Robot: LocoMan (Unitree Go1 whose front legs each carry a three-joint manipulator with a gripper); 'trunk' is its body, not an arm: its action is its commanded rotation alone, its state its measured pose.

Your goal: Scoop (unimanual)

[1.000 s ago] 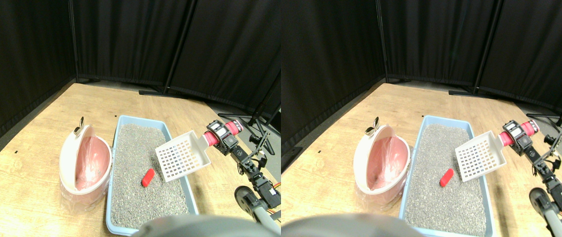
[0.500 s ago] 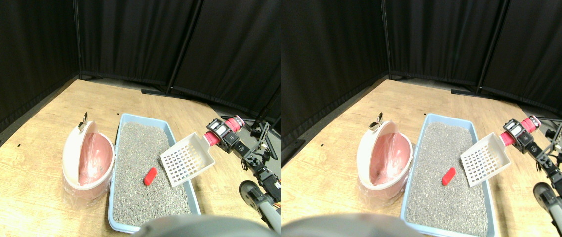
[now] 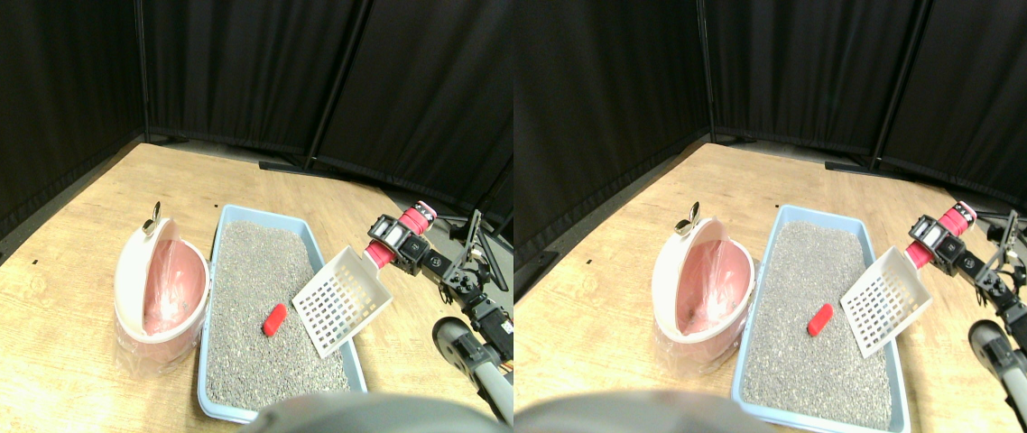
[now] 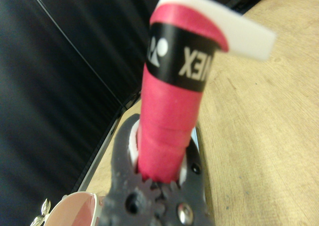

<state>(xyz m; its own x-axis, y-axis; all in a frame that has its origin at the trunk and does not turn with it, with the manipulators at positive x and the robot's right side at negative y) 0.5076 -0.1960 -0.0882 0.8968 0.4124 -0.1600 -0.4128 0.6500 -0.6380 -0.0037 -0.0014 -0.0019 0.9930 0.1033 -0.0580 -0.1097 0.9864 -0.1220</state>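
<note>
The right claw is clamped on the red-wrapped handle of the white slotted scoop. The scoop tilts downward over the right edge of the blue litter tray. 1 red object lies on the grey litter, just beside the scoop's front edge. A pink-lined bin stands touching the tray's left side on the wooden surface.

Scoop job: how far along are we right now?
Done: the gripper is clamped on the scoop by its red handle. In hand: the scoop hangs tilted over the litter tray, beside the red piece. Left: scooping it up and tipping it into the pink bin.
</note>
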